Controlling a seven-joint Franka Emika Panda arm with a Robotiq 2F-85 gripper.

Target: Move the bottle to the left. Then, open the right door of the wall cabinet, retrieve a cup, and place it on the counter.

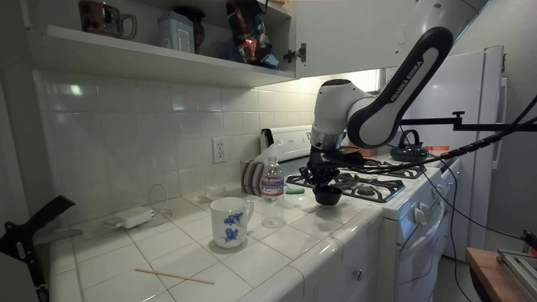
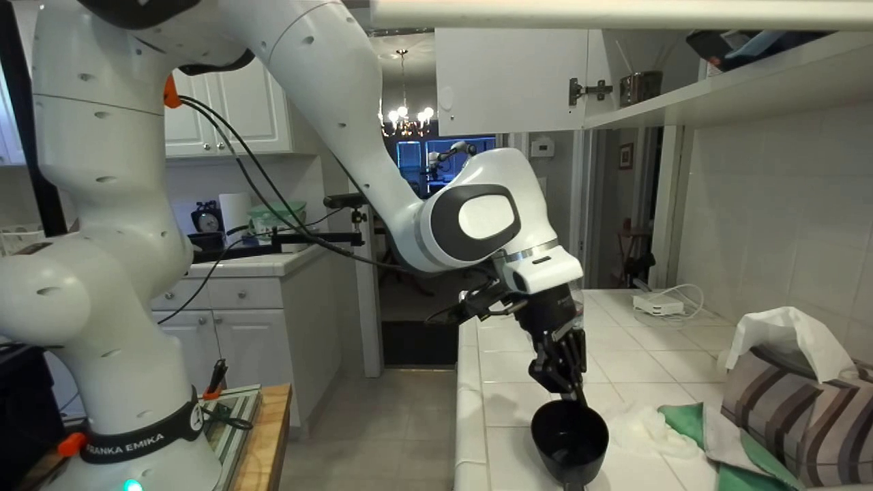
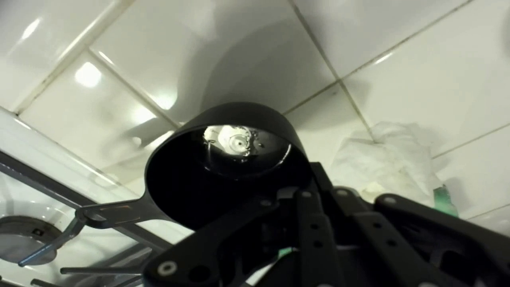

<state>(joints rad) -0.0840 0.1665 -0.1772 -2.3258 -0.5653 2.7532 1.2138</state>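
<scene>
Low over the counter [image 1: 268, 260], by the stove, is the black cup [image 1: 328, 196], tilted, its long handle toward the burners. In the wrist view my gripper [image 3: 305, 185] is shut on the wall of the cup [image 3: 239, 113], one finger inside and one outside. Whether the base touches the tiles I cannot tell. The transparent bottle [image 1: 272, 188] with its red-banded label stands upright to the left of my gripper [image 1: 322, 184] in that exterior view. The right door [image 1: 348, 37] of the wall cabinet [image 1: 168, 61] hangs open; in an exterior view the same door [image 2: 511, 82] shows its hinge.
A white mug [image 1: 228, 222] with blue flowers stands beside the bottle. Behind lie a striped tissue box [image 2: 798, 416], crumpled tissue [image 2: 644, 429] and green cloth [image 2: 684, 419]. The gas stove [image 1: 365, 191] borders the counter. A thin stick [image 1: 174, 276] and white charger [image 1: 134, 217] lie farther off.
</scene>
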